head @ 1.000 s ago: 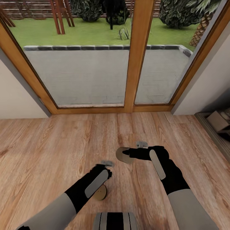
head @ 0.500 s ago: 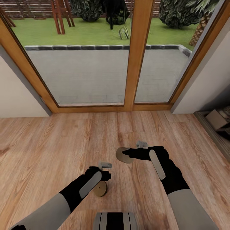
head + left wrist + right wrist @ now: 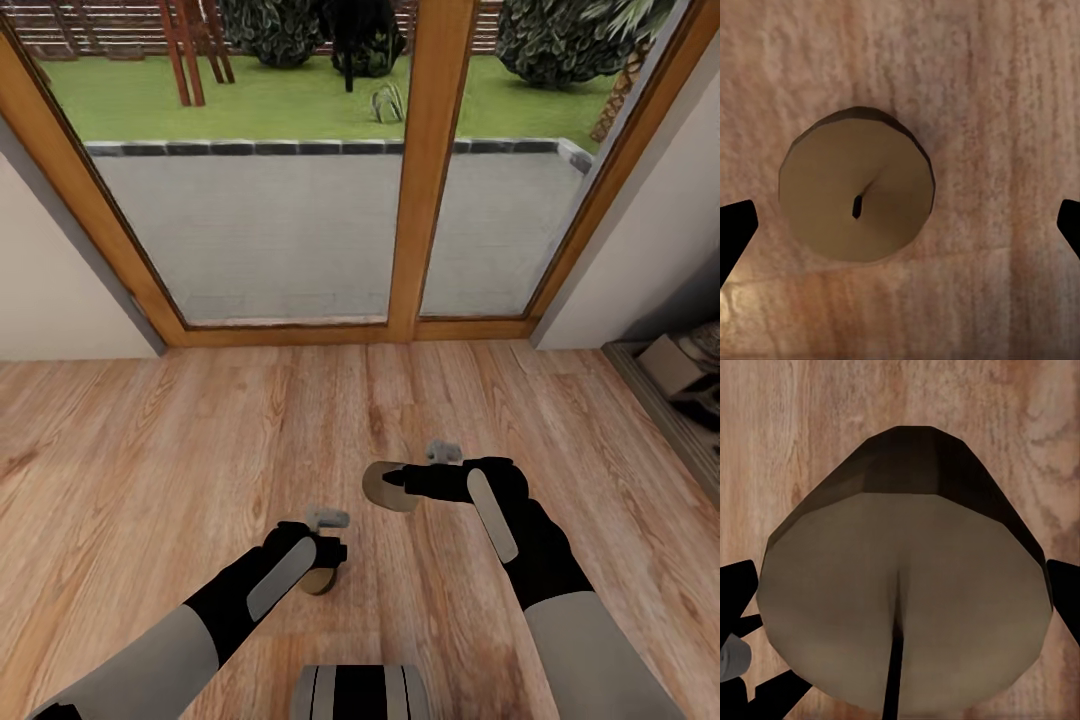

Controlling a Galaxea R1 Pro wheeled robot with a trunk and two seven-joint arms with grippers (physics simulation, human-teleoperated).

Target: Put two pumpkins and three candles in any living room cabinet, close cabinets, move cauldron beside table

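Slightly back and to the left goes the left tool (image 3: 322,570) since a second ago as the robot backs up, now hanging right over the candle on the floor (image 3: 318,584) so that only a sliver of it peeks out in the head view, where before most of the disc was clear of the arm. From the left wrist, that candle (image 3: 857,187) sits upright on the wooden floor (image 3: 1005,90), wick in the middle, with the tool's fingers (image 3: 735,232) spread wide to either side and not touching it. Over on the right, the right tool (image 3: 392,482) is clamped on a second candle (image 3: 383,487), held above the floor; the right wrist view has that candle (image 3: 904,607) right between the dark fingers (image 3: 739,585).
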